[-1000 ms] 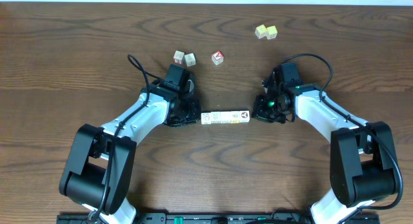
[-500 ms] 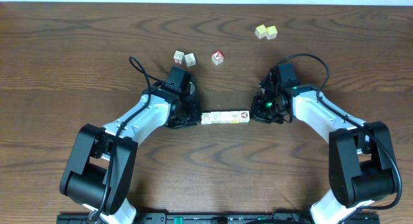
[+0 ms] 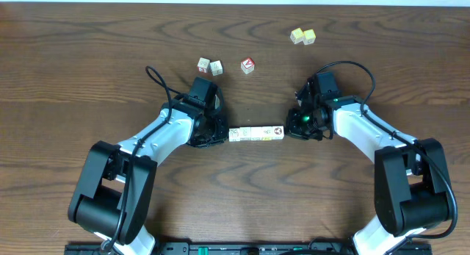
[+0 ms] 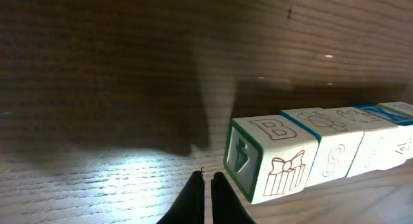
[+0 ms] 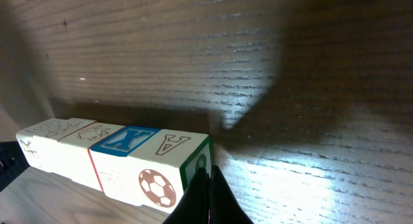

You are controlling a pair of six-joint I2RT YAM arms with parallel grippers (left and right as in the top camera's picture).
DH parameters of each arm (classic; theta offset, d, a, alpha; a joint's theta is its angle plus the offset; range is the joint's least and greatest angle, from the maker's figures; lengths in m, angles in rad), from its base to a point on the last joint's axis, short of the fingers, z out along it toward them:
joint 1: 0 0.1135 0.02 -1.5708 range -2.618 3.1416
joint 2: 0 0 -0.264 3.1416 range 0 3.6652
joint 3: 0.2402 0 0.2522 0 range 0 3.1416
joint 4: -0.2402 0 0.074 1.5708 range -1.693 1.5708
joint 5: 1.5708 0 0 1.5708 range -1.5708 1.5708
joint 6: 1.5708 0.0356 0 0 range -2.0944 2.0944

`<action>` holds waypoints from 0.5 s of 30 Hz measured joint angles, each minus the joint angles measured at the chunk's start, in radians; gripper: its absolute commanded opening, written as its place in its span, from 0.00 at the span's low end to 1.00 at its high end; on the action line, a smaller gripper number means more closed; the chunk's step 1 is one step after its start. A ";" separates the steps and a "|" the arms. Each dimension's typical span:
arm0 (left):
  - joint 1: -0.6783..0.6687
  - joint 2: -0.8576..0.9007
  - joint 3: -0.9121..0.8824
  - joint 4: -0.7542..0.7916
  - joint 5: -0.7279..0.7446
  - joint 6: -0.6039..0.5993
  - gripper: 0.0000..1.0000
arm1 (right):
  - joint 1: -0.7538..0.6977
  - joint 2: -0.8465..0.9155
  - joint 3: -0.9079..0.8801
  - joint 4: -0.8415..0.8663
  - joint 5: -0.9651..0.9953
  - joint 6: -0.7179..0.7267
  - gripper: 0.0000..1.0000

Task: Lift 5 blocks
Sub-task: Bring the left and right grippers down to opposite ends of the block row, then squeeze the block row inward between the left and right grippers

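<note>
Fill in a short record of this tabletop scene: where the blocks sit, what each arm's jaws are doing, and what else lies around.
row of blocks: end to end, mid-table
left jaws: shut, tips at the row's left end
right jaws: shut, tips at the row's right end
loose cubes: two cream cubes, red-topped cube, two yellow-green cubes, all beyond the row, untouched
surface: dark wooden table

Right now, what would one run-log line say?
row of blocks: lined up between pincers | left pincer: shut, at one end | right pincer: shut, at other end
</note>
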 measured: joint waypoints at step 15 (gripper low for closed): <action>-0.001 0.000 -0.004 0.026 0.000 -0.021 0.07 | 0.000 0.000 0.000 0.002 0.000 0.000 0.01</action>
